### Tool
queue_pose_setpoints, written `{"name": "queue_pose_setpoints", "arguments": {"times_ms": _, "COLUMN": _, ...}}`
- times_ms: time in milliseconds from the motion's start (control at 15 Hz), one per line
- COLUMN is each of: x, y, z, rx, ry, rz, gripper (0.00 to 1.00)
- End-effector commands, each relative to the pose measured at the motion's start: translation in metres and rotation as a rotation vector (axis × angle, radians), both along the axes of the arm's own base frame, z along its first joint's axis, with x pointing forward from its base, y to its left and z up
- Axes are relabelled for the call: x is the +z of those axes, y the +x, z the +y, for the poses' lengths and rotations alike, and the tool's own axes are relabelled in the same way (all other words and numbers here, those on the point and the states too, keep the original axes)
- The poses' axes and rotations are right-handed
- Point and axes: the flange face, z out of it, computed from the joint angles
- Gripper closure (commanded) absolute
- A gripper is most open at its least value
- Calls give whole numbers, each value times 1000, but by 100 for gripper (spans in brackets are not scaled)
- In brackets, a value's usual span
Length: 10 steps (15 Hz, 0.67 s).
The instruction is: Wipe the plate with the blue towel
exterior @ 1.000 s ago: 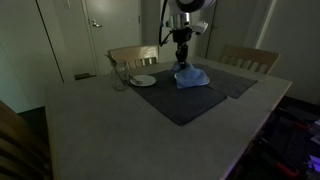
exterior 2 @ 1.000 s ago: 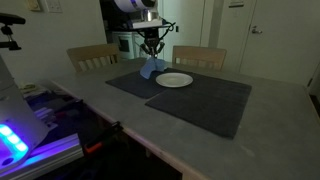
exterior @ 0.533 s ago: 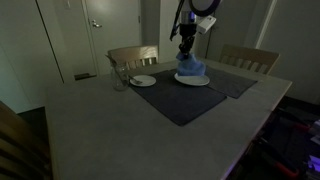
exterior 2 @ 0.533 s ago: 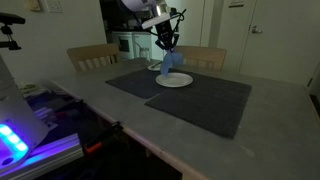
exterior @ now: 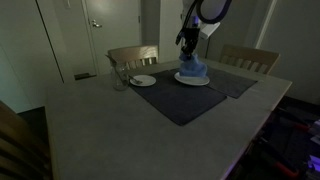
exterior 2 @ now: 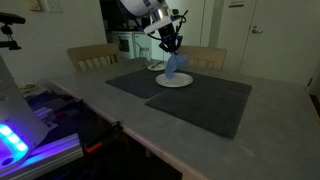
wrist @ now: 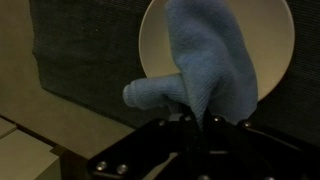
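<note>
Wrist view: pincer (wrist: 200, 122) grips blue towel (wrist: 212, 65) over plate (wrist: 155, 48).

Exterior view facing the door (exterior: 98, 35): I'm set low off a table (exterior: 100, 130) corner, well back, looking across the dark mats (exterior: 185, 105) toward the plate (exterior: 204, 82). Exterior view beside the purple-lit gear (exterior 2: 20, 140): another table edge, similarly far. Both share mats, plate, blue towel (exterior 2: 178, 68) and chairs (exterior: 133, 55). Wrist view: very near, looking down on towel and plate, gripper (wrist: 200, 125) along the bottom edge.
</note>
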Motion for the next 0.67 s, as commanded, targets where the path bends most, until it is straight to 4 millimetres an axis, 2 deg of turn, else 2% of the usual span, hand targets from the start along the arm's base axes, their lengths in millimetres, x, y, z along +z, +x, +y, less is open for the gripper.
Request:
{"name": "queue_pose_setpoints", "arguments": {"times_ms": 0, "x": 1, "y": 0, "z": 0, "rx": 0, "ry": 0, "rz": 1, "gripper": 98}}
{"name": "queue_pose_setpoints", "arguments": {"times_ms": 333, "x": -11, "y": -3, "z": -4, "rx": -1, "ry": -2, "rz": 2, "gripper": 98}}
{"name": "queue_pose_setpoints", "arguments": {"times_ms": 600, "x": -32, "y": -2, "z": -20, "rx": -66, "ry": -96, "rz": -27, "gripper": 98}}
